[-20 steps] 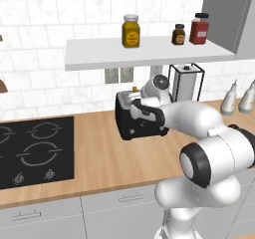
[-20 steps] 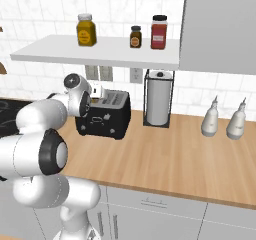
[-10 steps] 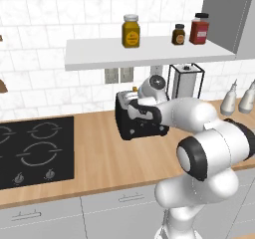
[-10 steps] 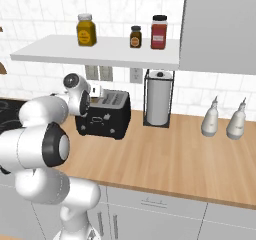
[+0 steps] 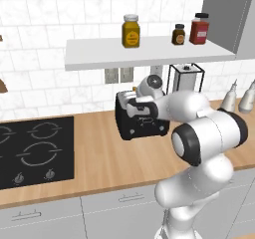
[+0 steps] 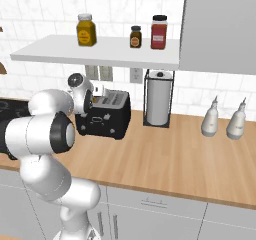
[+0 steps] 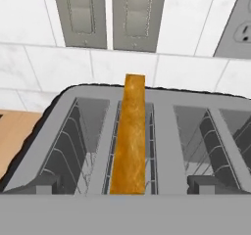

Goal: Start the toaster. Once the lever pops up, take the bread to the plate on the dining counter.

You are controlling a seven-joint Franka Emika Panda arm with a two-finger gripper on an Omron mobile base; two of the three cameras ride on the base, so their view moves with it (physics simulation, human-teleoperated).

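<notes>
Hand above the toaster (image 5: 138, 117) — bread (image 7: 130, 141) standing on edge in a slot.
The gripper (image 5: 141, 109) hangs over the toaster's top, its opening impossible to tell; in the hand view the bread's crust edge runs toward 12 o'clock — wall outlets (image 7: 112, 14) beyond.

a home kitchen, rendered; a light wood counter (image 5: 99, 158) runs over grey drawers (image 5: 60, 214) beneath a white tiled wall (image 5: 45, 29); a black hob (image 5: 30, 151) is set into it; a toaster (image 6: 105, 116) and paper towel roll (image 6: 158, 99) stand near outlets (image 7: 112, 13); a shelf (image 6: 100, 53) holds jars (image 6: 86, 30).
</notes>
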